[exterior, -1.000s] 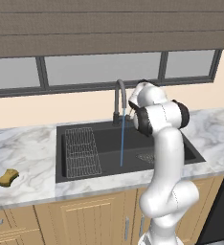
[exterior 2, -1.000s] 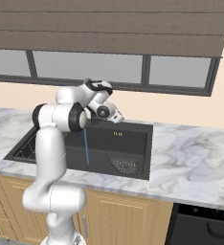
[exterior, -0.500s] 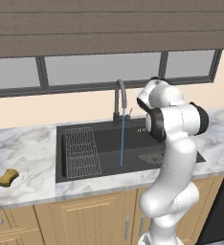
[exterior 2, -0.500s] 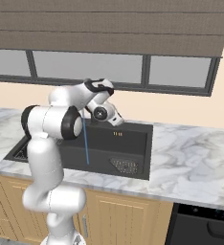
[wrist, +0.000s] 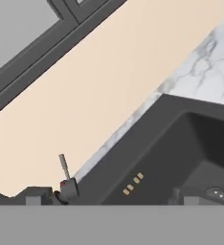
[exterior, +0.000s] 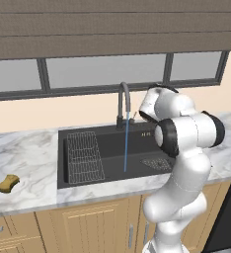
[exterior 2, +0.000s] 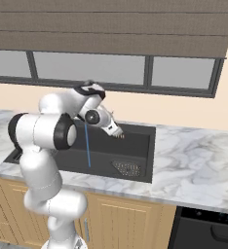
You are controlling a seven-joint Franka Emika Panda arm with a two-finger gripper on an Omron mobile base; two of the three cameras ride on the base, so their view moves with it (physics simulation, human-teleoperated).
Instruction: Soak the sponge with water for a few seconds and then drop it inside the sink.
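The sponge (exterior: 8, 183) is found lying flat on the marble tabletop (exterior: 26, 153), well apart from the sink (exterior: 112, 129), at roughly 9 o'clock of the basin in the left base view. It is untouched by the robot.

The water (exterior: 126, 143) is seen running as 1 thin blue stream from the gooseneck faucet (exterior: 122, 101) down to the basin floor, just beside the wire rack (exterior: 85, 157) on its 3 o'clock side. The mesh strainer (exterior 2: 127, 168) is noted at the 3 o'clock end of the basin.

The hand (exterior 2: 117, 134) is held above the far rim of the sink, at 3 o'clock of the faucet. Its fingers are judged to stand apart, with nothing between them; the gap itself is too small in the base views to be confirmed by eye. In the hand view, the back wall of the basin and the faucet lever (wrist: 64, 172) are faced.

The sponge is judged light, soft and compressible, and heavier and slicker once soaked. A hold across its narrow waist, from above, is recommended, with both flat sides left exposed. Soaking is judged not yet begun.
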